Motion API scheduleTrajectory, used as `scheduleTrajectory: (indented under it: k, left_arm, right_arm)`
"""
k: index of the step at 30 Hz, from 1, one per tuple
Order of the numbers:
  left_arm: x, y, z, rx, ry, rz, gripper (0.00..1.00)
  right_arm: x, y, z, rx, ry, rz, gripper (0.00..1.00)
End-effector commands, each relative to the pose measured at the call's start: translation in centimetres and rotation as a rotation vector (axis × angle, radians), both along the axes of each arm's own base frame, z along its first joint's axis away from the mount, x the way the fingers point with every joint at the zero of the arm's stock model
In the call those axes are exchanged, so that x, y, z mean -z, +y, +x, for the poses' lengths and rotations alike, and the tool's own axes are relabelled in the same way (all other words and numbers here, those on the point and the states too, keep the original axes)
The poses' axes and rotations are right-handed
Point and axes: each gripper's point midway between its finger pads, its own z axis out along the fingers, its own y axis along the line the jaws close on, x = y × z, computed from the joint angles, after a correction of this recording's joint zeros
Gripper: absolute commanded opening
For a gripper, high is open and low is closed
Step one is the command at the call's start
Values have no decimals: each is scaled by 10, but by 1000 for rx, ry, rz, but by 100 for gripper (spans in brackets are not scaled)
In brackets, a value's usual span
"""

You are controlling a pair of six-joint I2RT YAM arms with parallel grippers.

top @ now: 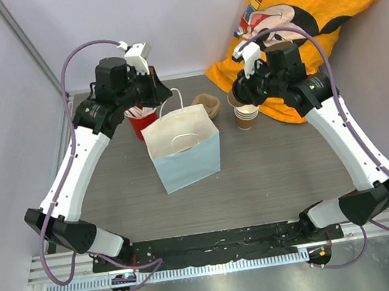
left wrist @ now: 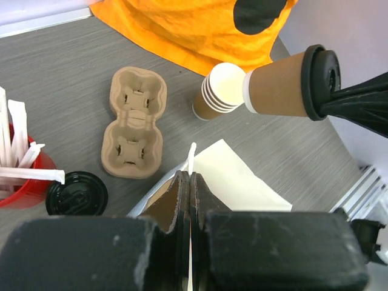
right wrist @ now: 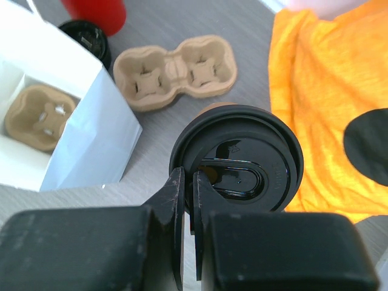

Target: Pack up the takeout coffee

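The takeout coffee (right wrist: 242, 160), a brown paper cup (left wrist: 279, 85) with a black lid, hangs off the table just above a stack of empty cups. My right gripper (right wrist: 189, 182) is shut on the lid's rim. In the top view this cup (top: 234, 100) is mostly hidden under the right gripper (top: 239, 91), to the right of the white paper bag (top: 181, 151). My left gripper (left wrist: 191, 177) is shut on the bag's thin white handle and holds it up at the bag's far left side (top: 168, 93). A pulp carrier (right wrist: 39, 118) lies inside the bag.
A stack of empty paper cups (left wrist: 215, 94) stands under the held cup. A pulp cup-carrier tray (left wrist: 133, 121) lies beyond the bag. A loose black lid (left wrist: 77, 194) and a red cup of white sticks (left wrist: 18, 182) sit at the left. An orange shirt (top: 306, 9) covers the back right.
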Motion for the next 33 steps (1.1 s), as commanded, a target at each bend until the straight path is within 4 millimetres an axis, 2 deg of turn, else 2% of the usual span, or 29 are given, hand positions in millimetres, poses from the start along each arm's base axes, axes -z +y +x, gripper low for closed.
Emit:
scheduleTrajectory:
  k: [1,4,5,7,8,10,11,13,14,17,19,22,23,25,26,33]
  left_arm:
    - [-22,-3,9,-63,-26,-89,0]
    - [-29,-5,8,-48,-39,-102,17]
    - [-31,-5,8,-44,-47,-100,32]
    - [-37,-4,7,-38,-66,-97,44]
    - [-37,-3,7,-34,-78,-86,54]
    - [-44,-1,4,-33,-100,-79,62]
    - [-46,3,5,-41,-119,-63,69]
    - [-51,11,4,-52,-147,-33,75]
    - [-56,18,2,-71,-173,-17,81]
    - [-63,37,-2,-97,-238,61,88]
    - [-61,53,-3,-118,-269,134,91]
    - [-47,71,-6,-118,-291,224,91]
    - [-32,75,-6,-113,-270,252,91]
    - [-23,85,-8,-98,-269,285,90]
    - [-10,91,-6,-105,-249,300,90]
    - [26,90,-14,-28,-209,331,85]
  right_arm:
    - [-48,-1,17,60,-101,57,1]
    - [-63,5,18,50,-94,92,1]
    - [-67,8,17,40,-90,105,1]
    - [-81,18,14,2,-86,150,1]
    - [-93,23,11,-12,-93,186,1]
    - [-101,33,7,-60,-79,229,1]
    - [-112,36,4,-73,-87,261,1]
    - [-120,47,-2,-130,-75,304,1]
    - [-129,50,-5,-150,-84,326,1]
    - [-139,67,-19,-234,-30,408,1]
    - [-141,81,-32,-306,10,450,1]
    - [-135,97,-45,-348,91,503,1]
    - [-131,100,-45,-348,104,503,1]
    - [-125,109,-49,-360,134,504,1]
    - [-123,112,-50,-365,143,504,1]
    - [-99,133,-63,-373,235,497,1]
